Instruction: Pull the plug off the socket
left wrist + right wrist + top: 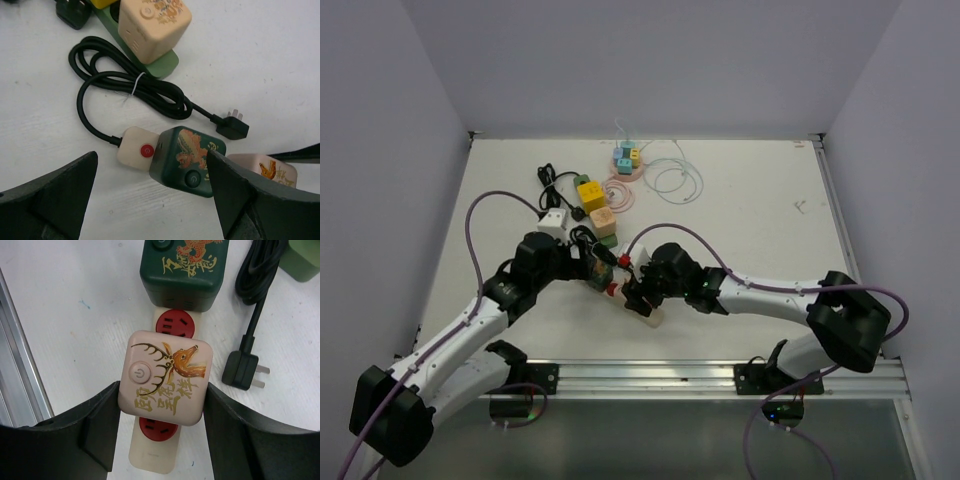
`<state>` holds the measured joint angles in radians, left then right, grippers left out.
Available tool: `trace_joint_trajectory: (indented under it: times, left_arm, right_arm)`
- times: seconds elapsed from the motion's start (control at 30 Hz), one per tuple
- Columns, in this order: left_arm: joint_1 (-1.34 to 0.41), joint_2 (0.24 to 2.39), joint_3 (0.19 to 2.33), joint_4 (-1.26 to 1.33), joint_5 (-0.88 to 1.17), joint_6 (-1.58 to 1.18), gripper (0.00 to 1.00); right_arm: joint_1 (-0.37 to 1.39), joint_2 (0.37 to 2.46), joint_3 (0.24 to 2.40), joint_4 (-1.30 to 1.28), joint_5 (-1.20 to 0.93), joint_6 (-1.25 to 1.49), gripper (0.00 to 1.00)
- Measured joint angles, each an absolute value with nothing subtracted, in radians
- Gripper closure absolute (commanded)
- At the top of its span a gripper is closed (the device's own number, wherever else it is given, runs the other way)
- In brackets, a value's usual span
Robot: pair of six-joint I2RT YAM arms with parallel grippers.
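Note:
A cream socket strip (152,450) with red outlets (174,322) lies on the white table. Two cube plugs sit on it. One is pink with a deer picture (167,377), the other dark green with a dragon (182,270). My right gripper (161,409) is shut on the pink plug, one finger pressed against each side. My left gripper (145,200) stands open over the strip's switch end (140,148), and its right finger (235,195) is close beside the green cube (187,160). In the top view both grippers meet over the strip (650,318).
A loose black plug (243,370) and its coiled cable (130,90) lie beside the strip. A green strip carrying yellow and cream cubes (595,205) and a pink strip with blue cubes (626,158) sit farther back. A metal rail (720,375) borders the near edge.

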<state>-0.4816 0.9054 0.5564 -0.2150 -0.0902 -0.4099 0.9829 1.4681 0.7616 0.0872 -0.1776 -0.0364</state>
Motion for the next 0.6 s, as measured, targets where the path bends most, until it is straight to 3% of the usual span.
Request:
trace_joint_trajectory:
  times: [0.4,0.6]
  left_arm:
    - [-0.668,0.848,0.405,-0.004,-0.104,-0.382,0.05]
    - [-0.701,0.965,0.402,0.068,-0.144,-0.356,0.07]
  right_arm:
    - [0.95,1.431,0.715,0.104,-0.225,-0.046,0.7]
    - [0.949,1.431,0.715,0.104,-0.227,-0.046,0.7]
